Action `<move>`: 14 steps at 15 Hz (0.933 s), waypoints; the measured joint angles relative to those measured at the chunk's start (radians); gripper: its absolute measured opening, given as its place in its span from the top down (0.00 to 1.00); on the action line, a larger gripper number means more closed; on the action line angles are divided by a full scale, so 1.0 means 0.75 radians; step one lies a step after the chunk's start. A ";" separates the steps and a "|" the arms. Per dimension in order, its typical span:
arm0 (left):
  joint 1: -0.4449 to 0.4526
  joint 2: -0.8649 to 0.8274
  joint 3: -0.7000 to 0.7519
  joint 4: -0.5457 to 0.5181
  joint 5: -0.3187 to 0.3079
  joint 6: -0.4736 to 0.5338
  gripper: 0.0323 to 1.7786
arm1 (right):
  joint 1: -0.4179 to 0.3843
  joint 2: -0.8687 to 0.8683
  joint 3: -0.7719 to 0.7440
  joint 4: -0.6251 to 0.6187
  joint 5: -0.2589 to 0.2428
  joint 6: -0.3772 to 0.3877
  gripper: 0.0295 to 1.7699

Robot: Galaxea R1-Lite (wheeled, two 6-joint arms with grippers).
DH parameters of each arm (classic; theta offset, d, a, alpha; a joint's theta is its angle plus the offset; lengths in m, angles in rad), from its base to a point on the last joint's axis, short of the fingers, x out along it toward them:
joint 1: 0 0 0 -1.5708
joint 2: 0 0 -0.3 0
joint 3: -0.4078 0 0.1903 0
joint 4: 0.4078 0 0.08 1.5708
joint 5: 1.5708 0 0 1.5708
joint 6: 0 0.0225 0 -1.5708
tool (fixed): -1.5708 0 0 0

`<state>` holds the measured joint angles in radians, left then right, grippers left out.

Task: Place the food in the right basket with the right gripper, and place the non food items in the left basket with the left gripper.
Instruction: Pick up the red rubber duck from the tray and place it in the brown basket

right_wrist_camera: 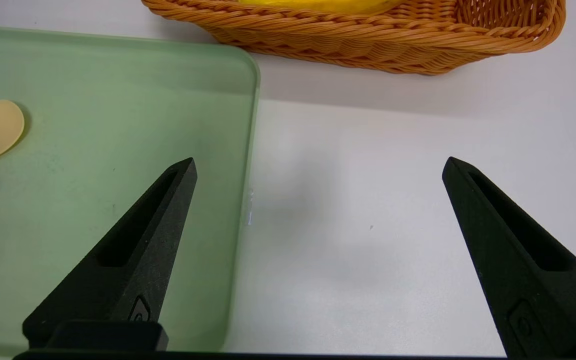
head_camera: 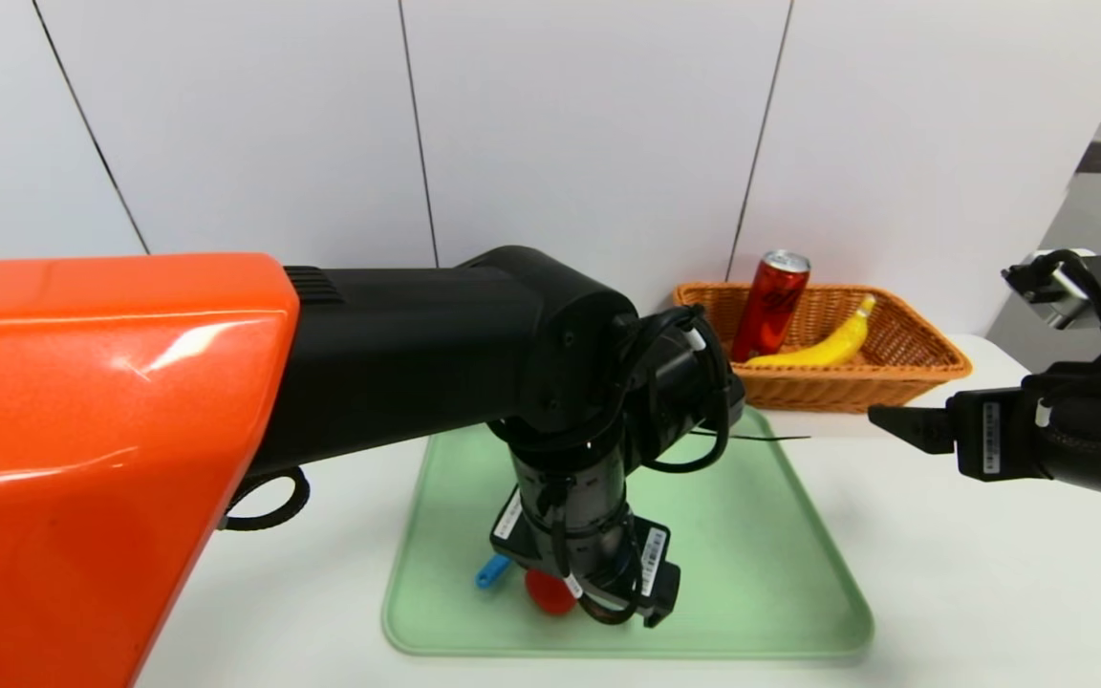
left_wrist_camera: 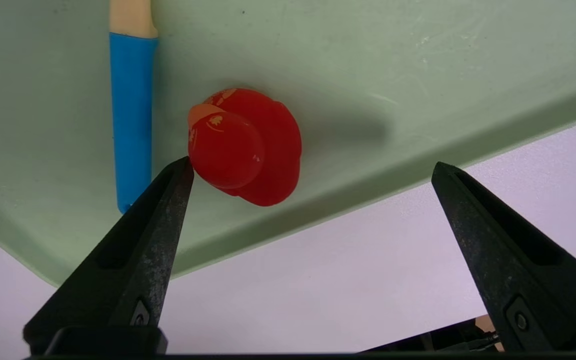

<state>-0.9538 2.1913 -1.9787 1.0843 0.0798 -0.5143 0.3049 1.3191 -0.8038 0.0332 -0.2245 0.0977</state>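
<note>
Hovering over the near edge of the green tray (head_camera: 751,573), the left gripper (left_wrist_camera: 313,167) points steeply down with jaws spread wide, nothing held. Red rubber duck (left_wrist_camera: 245,145) sits on the tray just off one fingertip (left_wrist_camera: 180,172), not centred in the gap: most of the open span hangs over the tray's floor. My read: the gripper needs to shift sideways toward the duck before closing. Spoon (left_wrist_camera: 130,120) lies just beside the duck on its far side from the gap, blue handle running lengthwise toward the tray edge, pale bowl end farther in. Left arm clearly nearer both.

Further back and off to the right, the right gripper (right_wrist_camera: 318,170) is parked above the table by the tray's side edge, jaws wide, empty. Beyond it, right basket (head_camera: 904,368) already holds banana (head_camera: 832,344) and drink can (head_camera: 768,306). Left basket not visible; cube not visible.
</note>
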 joint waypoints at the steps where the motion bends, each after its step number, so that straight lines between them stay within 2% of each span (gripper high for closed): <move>1: 0.002 0.005 0.000 0.000 0.014 0.001 0.05 | 0.001 0.000 0.007 -0.003 0.000 0.000 0.04; 14: 0.004 0.028 0.000 -0.015 0.028 0.025 0.05 | 0.014 -0.001 0.027 -0.014 0.003 0.000 0.04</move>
<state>-0.9511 2.2123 -1.9787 1.0728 0.1004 -0.4955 0.3151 1.3181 -0.7836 0.0230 -0.2226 0.0974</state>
